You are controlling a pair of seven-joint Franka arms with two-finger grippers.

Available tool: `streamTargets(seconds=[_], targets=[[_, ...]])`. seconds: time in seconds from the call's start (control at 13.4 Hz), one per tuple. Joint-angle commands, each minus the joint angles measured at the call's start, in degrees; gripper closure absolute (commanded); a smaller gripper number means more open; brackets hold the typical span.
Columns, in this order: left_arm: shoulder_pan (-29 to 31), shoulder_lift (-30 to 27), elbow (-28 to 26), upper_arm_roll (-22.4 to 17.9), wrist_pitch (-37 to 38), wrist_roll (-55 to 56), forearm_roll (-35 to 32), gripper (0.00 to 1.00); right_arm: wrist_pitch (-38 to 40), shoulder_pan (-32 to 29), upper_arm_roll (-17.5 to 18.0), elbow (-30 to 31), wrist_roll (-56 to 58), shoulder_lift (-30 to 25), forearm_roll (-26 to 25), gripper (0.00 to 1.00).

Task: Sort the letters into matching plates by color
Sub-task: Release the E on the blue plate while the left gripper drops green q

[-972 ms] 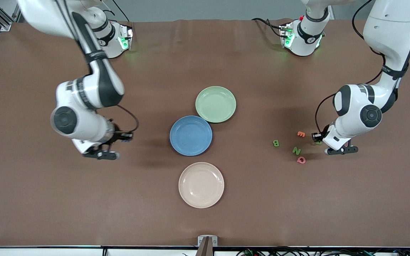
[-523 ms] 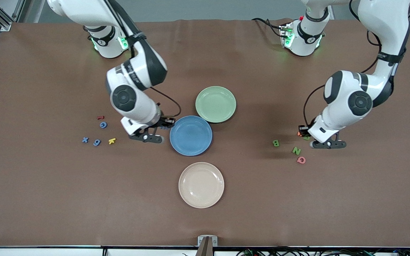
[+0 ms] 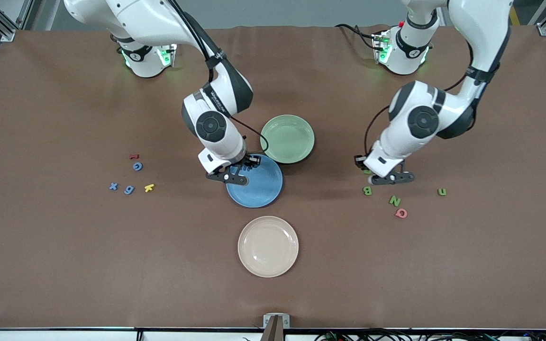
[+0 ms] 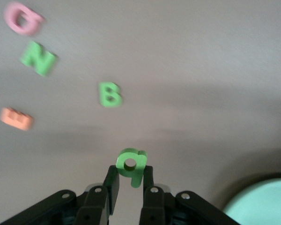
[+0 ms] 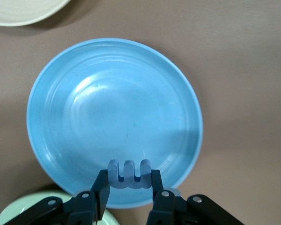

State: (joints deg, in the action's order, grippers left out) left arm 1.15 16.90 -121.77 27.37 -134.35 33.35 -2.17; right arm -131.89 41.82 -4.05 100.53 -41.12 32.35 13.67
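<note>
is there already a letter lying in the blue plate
No, the blue plate is bare; the blue letter is clamped in the right gripper over its rim.

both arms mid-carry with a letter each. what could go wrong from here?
1. The right hand pinches its blue letter over the rim of the blue plate, not the middle; released here, it might bounce off the edge.
2. The left hand grips its green letter by one end only, over bare table; it could twist or slip before the green plate.
3. The two plates touch, so the arms might crowd each other there.
</note>
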Motion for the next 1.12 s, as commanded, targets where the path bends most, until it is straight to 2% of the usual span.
streamTargets(seconds=[0.0,0.45,0.67,0.82,0.9,1.05], targets=[[-4.91,1.55,-0.05,0.23,-1.70,8.89,-0.82,1.00,-4.59,1.68,-0.61,-0.16,-1.50,2.97,1.18,0.83],[-14.06,4.80,-0.05,0.23,-5.74,22.79,-0.82,1.00,-4.79,2.91,-0.52,-0.16,-1.68,4.12,1.18,0.83],[-18.45,7.79,0.21,0.05,-11.10,30.96,-0.82,1.00,-4.87,3.62,-0.52,-0.16,-1.68,4.30,1.18,0.83],[-19.86,9.02,0.57,0.05,-12.08,33.35,-0.82,1.00,-4.87,3.62,-0.52,-0.25,-1.68,4.65,1.18,0.77],[-20.83,9.20,0.57,-0.04,-12.08,34.58,-0.82,1.00,-4.87,3.62,-0.52,-0.25,-1.68,4.65,1.18,0.61],[-21.27,9.81,0.57,0.05,-12.08,36.34,-0.82,1.00,-4.35,3.62,-0.52,-0.25,-1.86,4.56,1.18,0.01]])
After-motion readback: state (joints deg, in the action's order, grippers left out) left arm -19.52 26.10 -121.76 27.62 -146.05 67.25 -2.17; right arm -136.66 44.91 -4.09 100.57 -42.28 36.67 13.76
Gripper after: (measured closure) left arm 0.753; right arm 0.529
